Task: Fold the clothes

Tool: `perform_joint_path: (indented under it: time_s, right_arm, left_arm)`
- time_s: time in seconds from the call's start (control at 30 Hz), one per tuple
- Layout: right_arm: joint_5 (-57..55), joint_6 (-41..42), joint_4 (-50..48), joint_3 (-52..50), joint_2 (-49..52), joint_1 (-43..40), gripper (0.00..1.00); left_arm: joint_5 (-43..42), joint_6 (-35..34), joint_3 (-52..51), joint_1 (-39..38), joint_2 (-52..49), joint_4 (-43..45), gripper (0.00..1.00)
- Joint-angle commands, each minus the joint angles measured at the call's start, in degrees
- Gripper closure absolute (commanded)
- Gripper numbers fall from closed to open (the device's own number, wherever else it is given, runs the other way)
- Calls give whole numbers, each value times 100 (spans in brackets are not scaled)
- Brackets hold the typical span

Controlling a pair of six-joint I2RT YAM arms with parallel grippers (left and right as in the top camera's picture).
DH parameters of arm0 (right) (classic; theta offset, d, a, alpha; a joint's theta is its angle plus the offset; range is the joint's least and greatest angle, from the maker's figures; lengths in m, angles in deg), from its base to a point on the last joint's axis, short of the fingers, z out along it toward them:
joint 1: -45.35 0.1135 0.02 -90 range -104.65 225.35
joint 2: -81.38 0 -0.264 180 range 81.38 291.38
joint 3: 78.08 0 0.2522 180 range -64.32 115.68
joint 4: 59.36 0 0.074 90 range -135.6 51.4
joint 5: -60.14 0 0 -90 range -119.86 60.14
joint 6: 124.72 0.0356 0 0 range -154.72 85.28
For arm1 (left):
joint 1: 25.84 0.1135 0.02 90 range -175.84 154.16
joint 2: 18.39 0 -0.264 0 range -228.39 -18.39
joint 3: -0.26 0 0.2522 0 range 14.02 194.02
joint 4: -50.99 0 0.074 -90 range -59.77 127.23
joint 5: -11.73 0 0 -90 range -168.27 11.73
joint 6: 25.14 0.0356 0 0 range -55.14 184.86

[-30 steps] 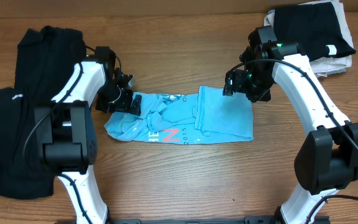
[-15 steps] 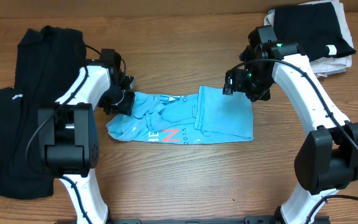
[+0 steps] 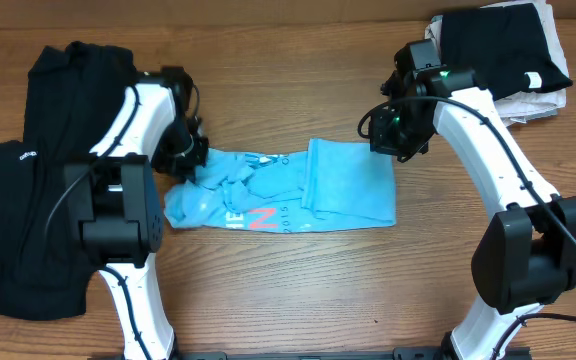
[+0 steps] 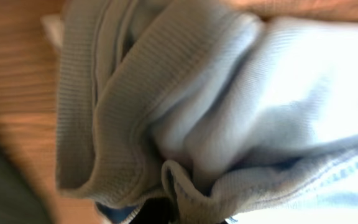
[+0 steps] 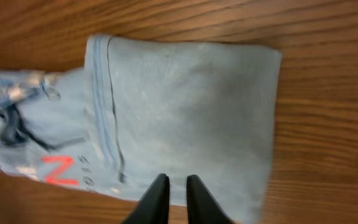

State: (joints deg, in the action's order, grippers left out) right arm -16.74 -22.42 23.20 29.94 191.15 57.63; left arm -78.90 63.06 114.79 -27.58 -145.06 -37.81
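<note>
T-shirt, light blue, lies half-folded across the middle of the wooden table. It looks like soft, limp, light cotton, best pinched at a hem or corner. Left gripper appears clamped on its bunched left end; right gripper hovers above, fingers nearly together, empty.
</note>
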Motion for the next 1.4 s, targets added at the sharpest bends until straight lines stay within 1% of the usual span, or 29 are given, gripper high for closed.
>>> perform_joint_path:
  time_s: [0.0, 0.13, 0.27, 0.4, 0.53, 0.67, 0.77, 0.87, 0.9, 0.93, 0.97, 1.0, 1.07, 1.1, 1.13, 1.27, 1.37]
  right_arm:
    - [15, 155, -17, -35, -42, 190, 96]
    - [55, 168, -20, -35, 127, 385, 96]
    - [81, 166, -37, -35, 223, 509, 96]
    - [380, 120, -2, 15, 177, 450, 96]
    - [555, -85, 326, 238, 26, 94, 96]
    - [562, -361, 815, 623, -260, -435, 96]
    - [540, -531, 1154, 975, -450, -844, 96]
    - [450, -531, 1322, 1174, -570, -1231, 96]
    - [455, -529, 1344, 1182, -597, -1349, 96]
    - [455, -531, 1388, 1185, -608, -1471, 96]
    - [452, -531, 1423, 1185, -608, -1550, 96]
    - [452, -533, 1460, 1185, -608, -1628, 96]
    - [452, -581, 1495, 1185, -608, -1755, 96]
    - [452, -638, 1495, 1185, -608, -1792, 96]
    - [450, -640, 1497, 1185, -608, -1823, 96]
    - [455, -658, 1521, 1185, -608, -1851, 96]
    - [457, -658, 1550, 1185, -608, -1838, 96]
  left_arm:
    - [271, 28, 975, 101, 44, -470, 96]
    - [271, 203, 1759, 98, 44, -1106, 96]
    - [184, 203, 2435, 70, 44, -1622, 96]
    - [-205, 201, 2946, -59, 44, -1956, 96]
    - [-876, 199, 3141, -382, 44, -2074, 96]
    - [-1408, 164, 3139, -907, 42, -2024, 96]
    - [-1825, -68, 3139, -1375, 42, -1858, 95]
    - [-1958, -251, 3134, -1904, 42, -1585, 91]
    - [-1958, -304, 3134, -2083, 42, -1488, 83]
    - [-1954, -315, 3134, -2260, 42, -1394, 67]
    - [-1954, -315, 3134, -2433, 42, -1290, 57]
    - [-1956, -317, 3134, -2597, 42, -1174, 51]
    - [-1956, -372, 3134, -2922, 42, -935, 46]
    - [-1952, -398, 3134, -3077, 42, -837, 28]
    - [-1926, -402, 3134, -3222, 42, -748, 0]
    - [-1322, -431, 3134, -3620, 42, -529, 0]
    - [-1060, -623, 3156, -3545, 44, -452, 0]
